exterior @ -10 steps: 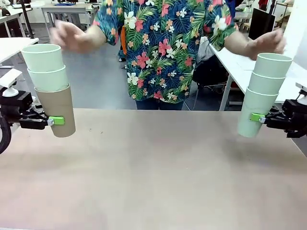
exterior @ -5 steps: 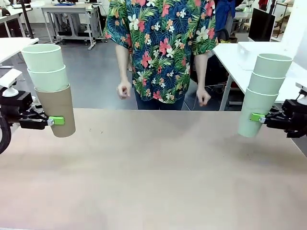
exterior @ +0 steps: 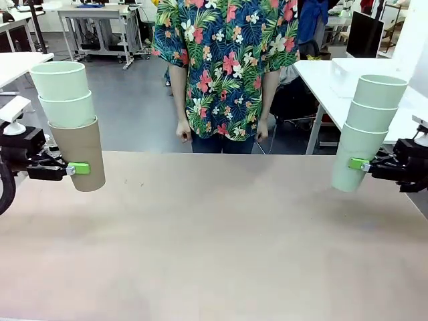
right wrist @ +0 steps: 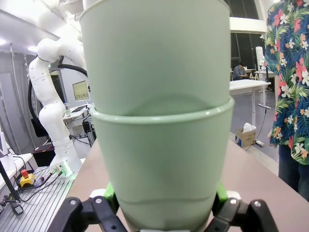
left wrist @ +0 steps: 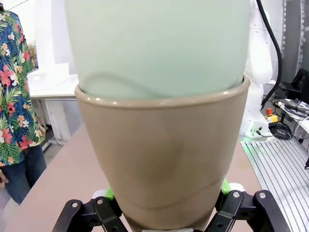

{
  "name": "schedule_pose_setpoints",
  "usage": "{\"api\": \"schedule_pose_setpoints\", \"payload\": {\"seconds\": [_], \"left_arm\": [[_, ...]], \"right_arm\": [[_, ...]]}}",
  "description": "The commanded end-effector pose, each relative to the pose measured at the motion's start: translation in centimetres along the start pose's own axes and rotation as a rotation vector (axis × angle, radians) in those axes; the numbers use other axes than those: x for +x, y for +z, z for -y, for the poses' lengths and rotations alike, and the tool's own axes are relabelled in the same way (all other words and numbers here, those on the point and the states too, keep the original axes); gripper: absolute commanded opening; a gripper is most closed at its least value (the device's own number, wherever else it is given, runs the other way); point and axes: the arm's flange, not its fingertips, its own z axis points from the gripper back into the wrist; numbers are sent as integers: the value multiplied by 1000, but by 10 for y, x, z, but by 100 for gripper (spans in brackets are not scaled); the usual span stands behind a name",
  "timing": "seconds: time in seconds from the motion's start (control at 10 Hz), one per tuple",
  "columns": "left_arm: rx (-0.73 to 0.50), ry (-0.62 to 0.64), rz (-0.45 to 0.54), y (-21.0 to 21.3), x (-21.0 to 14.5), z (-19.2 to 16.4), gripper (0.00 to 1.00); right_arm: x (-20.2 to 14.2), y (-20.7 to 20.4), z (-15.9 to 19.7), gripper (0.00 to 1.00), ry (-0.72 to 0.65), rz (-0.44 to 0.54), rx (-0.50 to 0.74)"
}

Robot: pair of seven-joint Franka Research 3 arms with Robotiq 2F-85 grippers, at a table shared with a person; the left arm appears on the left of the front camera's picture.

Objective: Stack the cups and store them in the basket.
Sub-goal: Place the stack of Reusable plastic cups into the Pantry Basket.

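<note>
Firmly clamped, left fingers on tan cup holding two mint cups, right fingers on mint stack.

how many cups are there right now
6. The left gripper holds a stack: a tan cup at the bottom, with two mint cups nested in it. The right gripper holds three more mint cups. Any cups deeper inside would be hidden.

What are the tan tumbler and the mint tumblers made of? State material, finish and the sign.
Tan-brown tapered tumbler: likely plastic, matte; even colour, soft dull sheen, thin rim. Pale mint green tapered tumblers: seemingly the same matte plastic; smooth walls, faint diffuse highlights.
</note>
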Motion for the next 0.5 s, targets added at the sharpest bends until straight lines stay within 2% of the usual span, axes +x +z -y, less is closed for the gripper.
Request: {"api": "schedule_pose_setpoints", "payload": {"seconds": [0.0, 0.4], "left_arm": [[0, -10, 6, -1, 2, 2, 83], [0, -10, 6, -1, 2, 2, 83]], "right_arm": [[5, -1, -1, 86, 10, 1, 2], [5, -1, -1, 86, 10, 1, 2]]}}
